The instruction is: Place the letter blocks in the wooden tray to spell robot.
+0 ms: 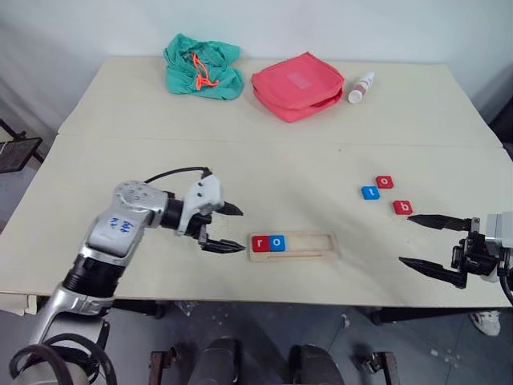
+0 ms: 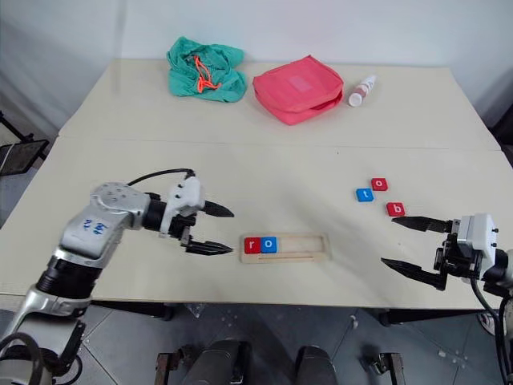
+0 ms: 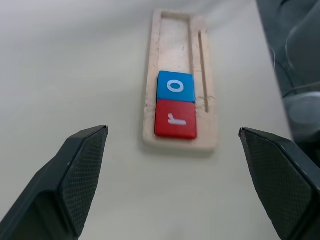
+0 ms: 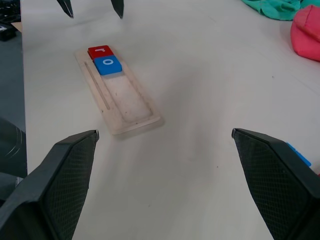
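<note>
The wooden tray [image 1: 309, 245] lies near the table's front edge. A red r block [image 1: 260, 243] and a blue o block [image 1: 276, 242] fill its left end. Three loose letter blocks sit to the right on the table: a red o [image 1: 385, 182], a blue t [image 1: 369, 192] and a red b [image 1: 402, 207]. My left gripper [image 1: 233, 228] hovers open and empty just left of the tray. My right gripper [image 1: 418, 240] stands open and empty near the front right, just below the red b. In the left wrist view the tray [image 3: 205, 75] lies between the spread fingers [image 3: 82, 165].
A red zip pouch [image 1: 297, 85], a crumpled green cloth bag [image 1: 202, 67] and a small white bottle [image 1: 360, 88] lie along the table's far side. The tabletop [image 1: 264, 168] has a seam running across its middle.
</note>
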